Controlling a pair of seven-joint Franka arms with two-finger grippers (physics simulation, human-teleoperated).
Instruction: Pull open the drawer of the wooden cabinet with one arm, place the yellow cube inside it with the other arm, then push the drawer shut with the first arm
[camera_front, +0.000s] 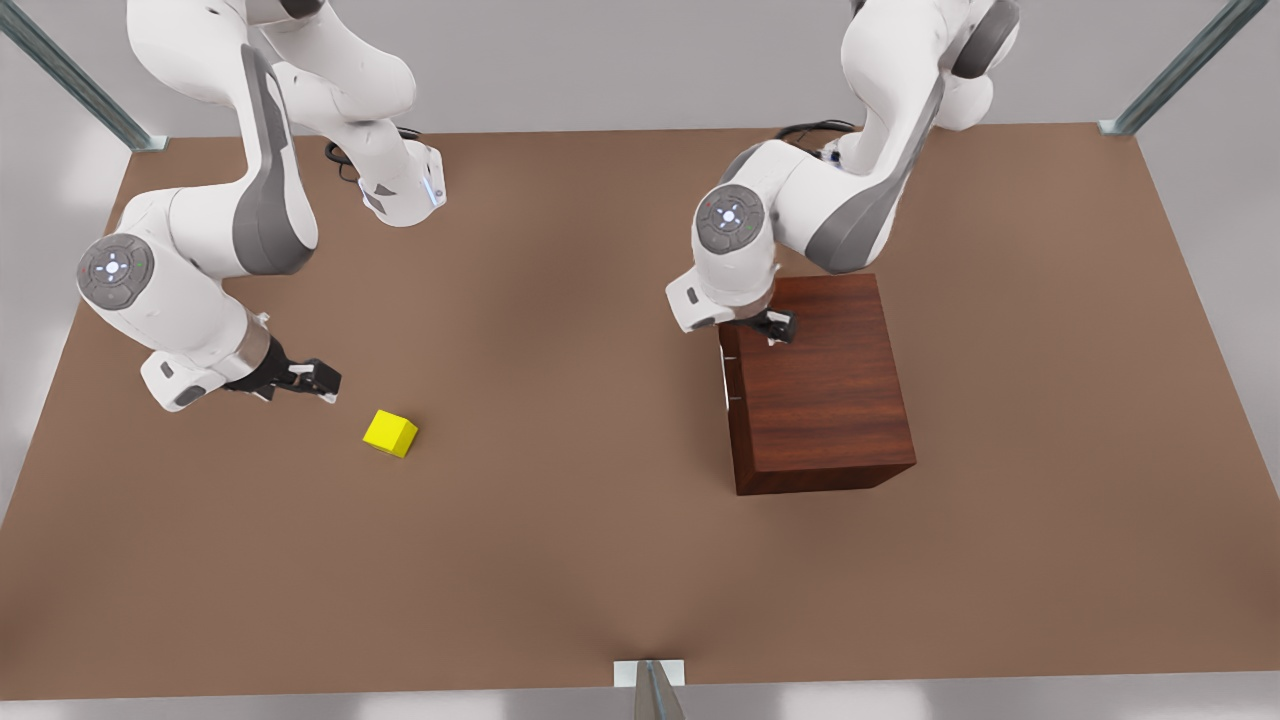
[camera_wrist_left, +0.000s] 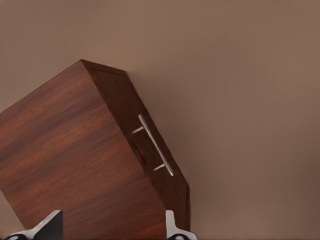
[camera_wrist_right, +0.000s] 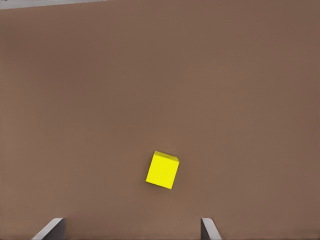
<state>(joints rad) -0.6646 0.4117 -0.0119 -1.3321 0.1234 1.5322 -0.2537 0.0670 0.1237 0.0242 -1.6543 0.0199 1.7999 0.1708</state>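
Wooden cabinet (camera_front: 825, 395) standing on the brown surface (camera_front: 560, 560), drawer (camera_wrist_left: 150, 150) flush in its front face, silver bar handle (camera_wrist_left: 156, 145) untouched. Left gripper (camera_front: 775, 328) hovering over the cabinet's top near the handle-side edge, fingers (camera_wrist_left: 47, 227) spread wide on either side of the cabinet top, holding nothing. Yellow cube (camera_front: 390, 433) resting on the surface well apart from the cabinet, off its drawer side. Right gripper (camera_front: 318, 382) poised farther still from the cabinet, just beside the cube and not touching it, fingers (camera_wrist_right: 52, 230) parted wide and empty, cube (camera_wrist_right: 162, 170) lying ahead between their lines.
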